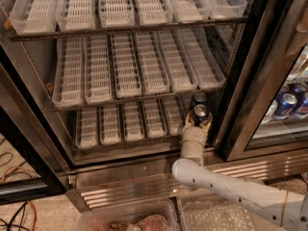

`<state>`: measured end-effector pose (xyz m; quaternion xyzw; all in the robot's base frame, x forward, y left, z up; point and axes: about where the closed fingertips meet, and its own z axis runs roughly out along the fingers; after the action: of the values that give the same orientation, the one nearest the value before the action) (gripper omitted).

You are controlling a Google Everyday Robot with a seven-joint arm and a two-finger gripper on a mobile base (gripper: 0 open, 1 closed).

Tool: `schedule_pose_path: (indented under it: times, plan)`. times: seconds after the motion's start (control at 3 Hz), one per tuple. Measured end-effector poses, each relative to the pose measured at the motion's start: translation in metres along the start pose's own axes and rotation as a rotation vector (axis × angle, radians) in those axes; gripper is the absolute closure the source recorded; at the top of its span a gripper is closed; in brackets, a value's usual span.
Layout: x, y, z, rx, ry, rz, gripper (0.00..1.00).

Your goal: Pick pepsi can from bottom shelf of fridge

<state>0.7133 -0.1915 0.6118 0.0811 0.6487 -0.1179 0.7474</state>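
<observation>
Camera view: fridge (126, 186), white slotted trays on every rack. Bottom shelf (110, 125), right end: pepsi can (200, 113), upright, a second like can (198, 99) just behind it, farther in. Gripper (198, 123) at the near can's base, arm (226, 186) entering from lower right. Grip on can: closed, holding it. Brighter blue cans (288, 104) behind the right glass.

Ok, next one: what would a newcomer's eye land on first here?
The open fridge, full of white trays, fills the view. At the right end of the bottom shelf, the white arm reaches in from below and its gripper sits at the front pepsi can, a second can behind it. Brighter blue cans show behind the glass door, far right.
</observation>
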Motion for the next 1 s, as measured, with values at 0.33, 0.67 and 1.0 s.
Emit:
schedule_pose_path:
  times: [0.33,0.67,1.0]
  plan:
    - [-0.034,0.008,0.004,-0.067,-0.043,-0.010,1.00]
    - [-0.062,0.012,-0.003,-0.134,-0.076,-0.017,1.00]
    - [-0.076,0.006,-0.027,-0.202,-0.068,-0.023,1.00]
